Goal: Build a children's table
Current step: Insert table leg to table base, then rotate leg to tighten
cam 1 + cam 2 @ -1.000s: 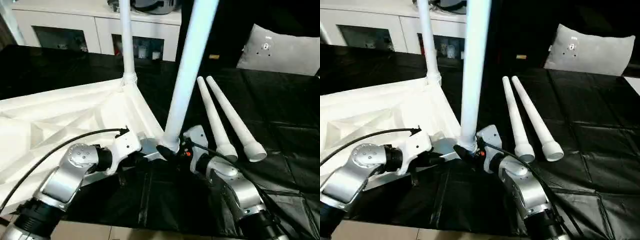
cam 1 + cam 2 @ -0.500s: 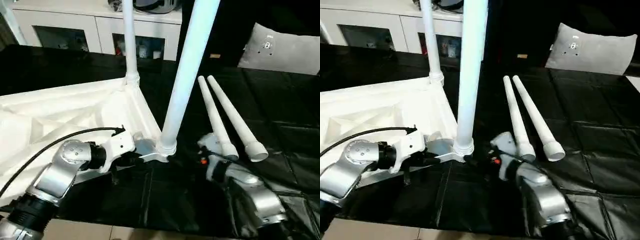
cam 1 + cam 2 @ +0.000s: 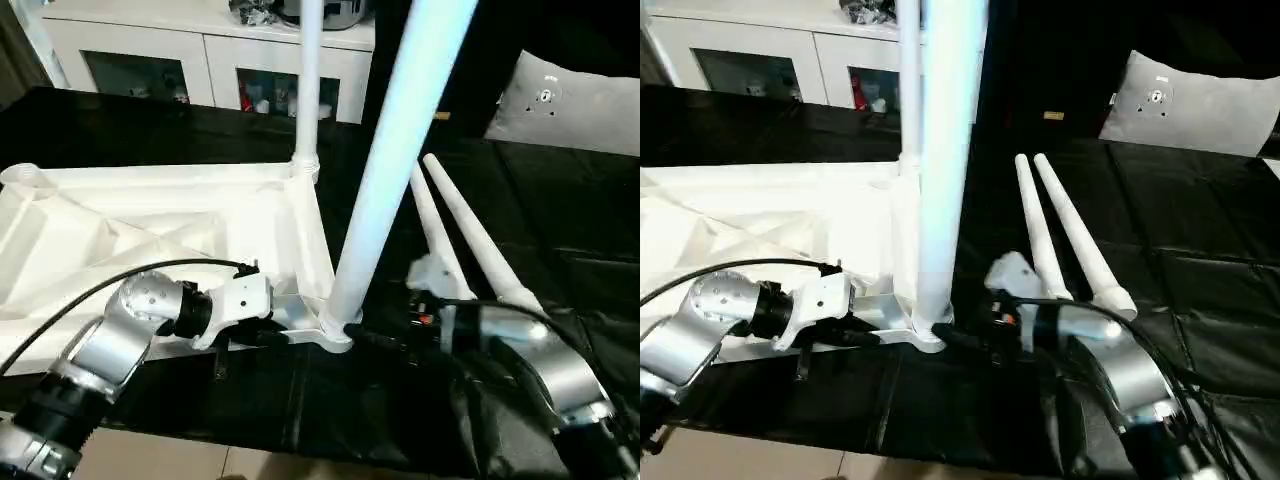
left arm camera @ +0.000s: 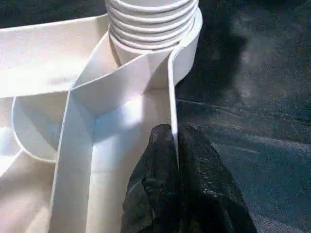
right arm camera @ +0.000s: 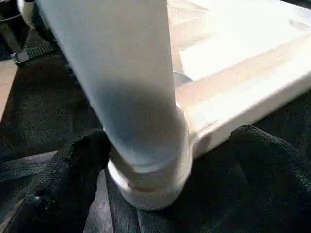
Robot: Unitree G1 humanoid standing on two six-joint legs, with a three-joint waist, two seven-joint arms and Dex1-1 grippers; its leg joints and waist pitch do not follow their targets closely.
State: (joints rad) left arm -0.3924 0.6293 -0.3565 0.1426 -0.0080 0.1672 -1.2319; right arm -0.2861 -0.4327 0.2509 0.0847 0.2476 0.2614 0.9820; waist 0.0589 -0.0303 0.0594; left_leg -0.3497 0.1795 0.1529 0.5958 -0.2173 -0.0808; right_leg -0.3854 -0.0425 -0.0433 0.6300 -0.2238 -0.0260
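The white tabletop lies upside down on the black mat. Two white legs stand in its corner sockets: a near leg and a far leg. Two loose legs lie side by side on the mat to the right. My left gripper is shut on the thin rim of the tabletop just beside the near leg's socket. My right gripper is open at the near leg's base, with one finger against it and the other finger apart from it.
A white cabinet with glass doors stands behind the mat. A grey-white pillow-like bag lies at the back right. My left arm's black cable loops over the tabletop. The mat's front edge runs just below my forearms.
The head camera has shifted. My right gripper drew back to the right from the near leg's base and now reaches its fingers around it again. My left gripper kept its hold on the rim.
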